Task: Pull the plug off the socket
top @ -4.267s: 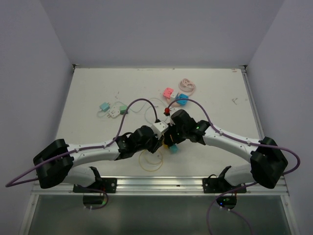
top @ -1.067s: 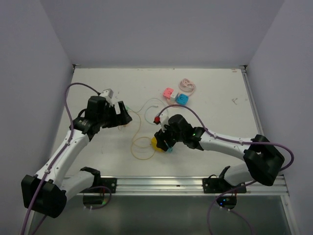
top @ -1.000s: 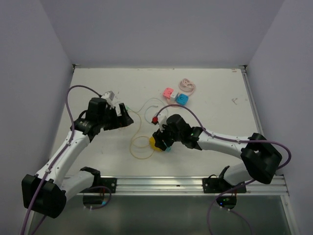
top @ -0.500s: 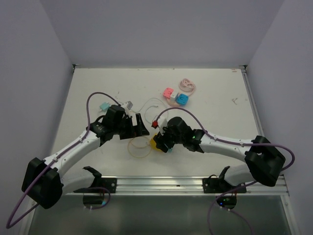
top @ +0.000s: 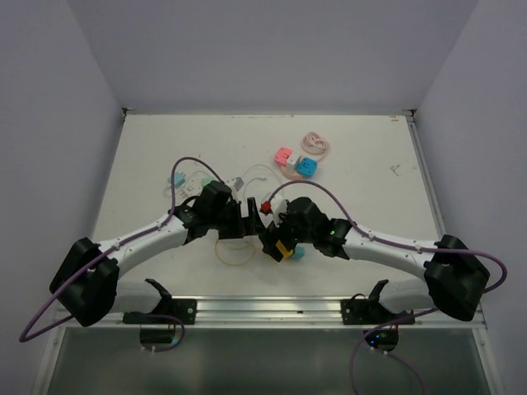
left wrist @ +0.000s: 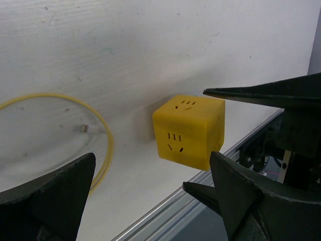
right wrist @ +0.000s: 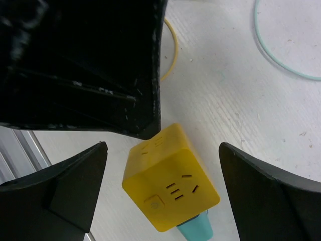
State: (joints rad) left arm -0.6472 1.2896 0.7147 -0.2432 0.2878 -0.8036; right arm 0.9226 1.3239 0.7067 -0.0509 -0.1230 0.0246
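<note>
The yellow cube socket (top: 283, 248) lies near the table's front edge, and a teal plug (top: 297, 253) sticks out of one face. In the right wrist view the socket (right wrist: 170, 183) lies between the spread fingers of my right gripper (right wrist: 163, 150), which is open and apart from it; the plug (right wrist: 195, 228) shows at the cube's lower side. My left gripper (left wrist: 152, 165) is open and faces the socket (left wrist: 189, 130) from a short distance, touching nothing. The plug is hidden in the left wrist view. From above, the left gripper (top: 247, 220) sits just left of the right gripper (top: 276, 243).
A yellow cable loop (top: 233, 251) lies left of the socket. Pink (top: 284, 155) and blue (top: 307, 166) sockets and a coiled pink cable (top: 315, 144) are at the back. Small teal and white pieces (top: 185, 181) lie at the left. The metal front rail (top: 272, 309) runs close in front of the socket.
My right gripper has opened and let go of the socket. The left arm has swung in from the left until its open gripper is next to the socket.
</note>
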